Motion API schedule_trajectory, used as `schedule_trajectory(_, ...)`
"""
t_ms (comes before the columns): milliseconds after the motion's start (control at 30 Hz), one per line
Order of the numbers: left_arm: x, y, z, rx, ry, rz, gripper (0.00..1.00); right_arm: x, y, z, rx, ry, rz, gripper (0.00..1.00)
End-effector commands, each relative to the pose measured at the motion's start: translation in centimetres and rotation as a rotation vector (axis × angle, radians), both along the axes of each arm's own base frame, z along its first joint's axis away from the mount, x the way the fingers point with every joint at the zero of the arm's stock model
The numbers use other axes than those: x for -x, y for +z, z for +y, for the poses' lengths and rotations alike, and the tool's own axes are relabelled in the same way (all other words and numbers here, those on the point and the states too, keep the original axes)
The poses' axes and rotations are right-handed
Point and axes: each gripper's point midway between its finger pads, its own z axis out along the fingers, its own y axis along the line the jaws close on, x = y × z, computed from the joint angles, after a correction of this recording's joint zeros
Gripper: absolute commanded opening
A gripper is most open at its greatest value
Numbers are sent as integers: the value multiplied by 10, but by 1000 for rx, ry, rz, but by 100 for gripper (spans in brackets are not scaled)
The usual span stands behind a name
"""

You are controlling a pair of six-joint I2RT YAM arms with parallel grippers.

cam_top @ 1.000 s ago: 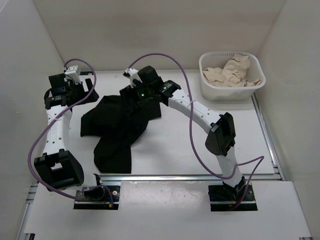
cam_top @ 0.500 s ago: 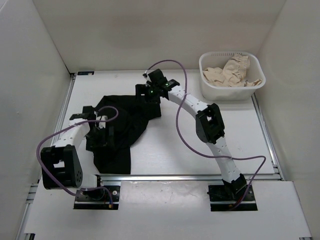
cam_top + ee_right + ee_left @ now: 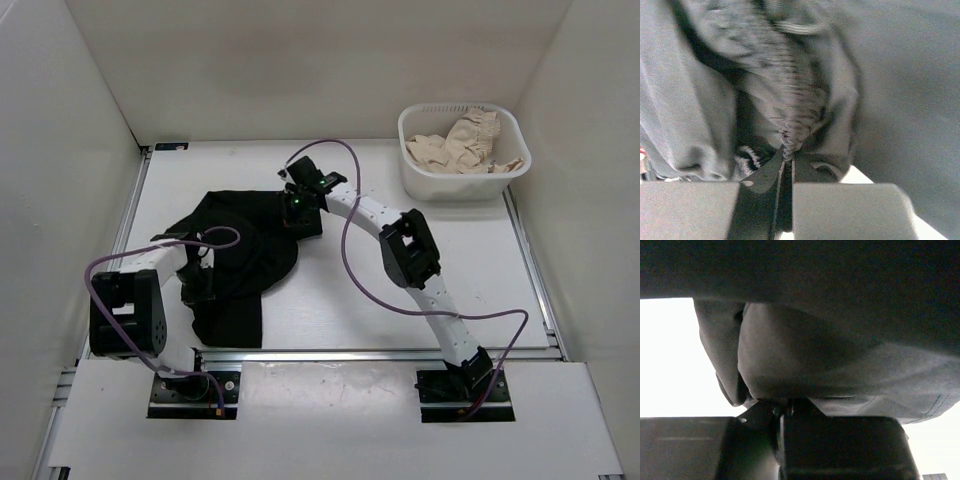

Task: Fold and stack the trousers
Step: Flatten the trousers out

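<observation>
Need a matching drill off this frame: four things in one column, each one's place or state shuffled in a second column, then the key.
Things:
1. black soft-fabric trousers
2. beige ruffled cloth garment
3. white plastic basket
4. right gripper

Places or states:
A. at the far right corner of the table
B. shut on a pinch of the dark fabric
C. crumpled on the table, left of centre
D. lying inside the basket

Pairs: 1-C, 2-D, 3-A, 4-B

Left claw [image 3: 781, 409], right claw [image 3: 786, 156], both tight on trousers [image 3: 238, 228].
</observation>
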Motion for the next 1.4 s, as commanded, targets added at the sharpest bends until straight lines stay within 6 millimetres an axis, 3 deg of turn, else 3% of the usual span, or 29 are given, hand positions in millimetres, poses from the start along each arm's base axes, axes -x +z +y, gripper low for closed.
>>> schedule_trajectory(0,-31,6,12,-41,19,-81,14,-29,49,-50,-6,-123,-26,0)
schedule_trajectory(33,-45,13,18,-57,34,-123,14,-36,33,-86,45,-203,9,0)
schedule_trajectory(67,-61,24,26,-71,58,-178,14,-48,70,-112,40,-295,-69,0)
schedule_trajectory(100,-88,46,43,-102,102,-262,14,-62,78,-148,60,-387,-90,0)
schedule_trajectory(133,-103,59,52,-124,122,-313,14,-53,90,-177,82,-439,-107,0)
schedule_trajectory(200,-133,89,75,-196,161,-401,14,-55,96,-225,135,-533,-123,0)
schedule_trajectory(333,-155,115,98,-294,199,-462,14,-15,90,-289,338,-570,-90,0)
schedule_trajectory(400,-155,114,97,-336,182,-451,14,-1,76,-319,436,-621,-68,0)
schedule_trajectory(433,-154,111,95,-345,173,-442,14,4,81,-329,445,-644,-82,2)
schedule_trajectory(467,-151,107,92,-350,162,-430,14,15,69,-339,473,-668,-48,6)
schedule_trajectory(500,-147,105,87,-347,147,-426,14,15,67,-351,471,-704,-37,23)
schedule_trajectory(567,-128,86,73,-336,101,-364,14,18,66,-365,478,-754,-22,47)
schedule_trajectory(600,-123,80,72,-346,91,-345,14,17,66,-368,490,-762,-29,70)
schedule_trajectory(667,-116,76,71,-359,82,-330,14,18,78,-376,523,-782,-48,82)
schedule_trajectory(867,-109,82,75,-369,92,-324,14,31,95,-387,561,-863,-52,83)
schedule_trajectory(1000,-112,89,75,-370,96,-346,14,32,64,-356,468,-836,39,85)
schedule_trajectory(1133,-111,89,78,-388,97,-335,14,26,26,-348,486,-873,111,85)
schedule_trajectory(1233,-110,90,83,-402,109,-332,14,26,9,-359,567,-916,133,85)
schedule_trajectory(1367,-117,98,95,-410,151,-352,14,49,-13,-376,693,-916,195,87)
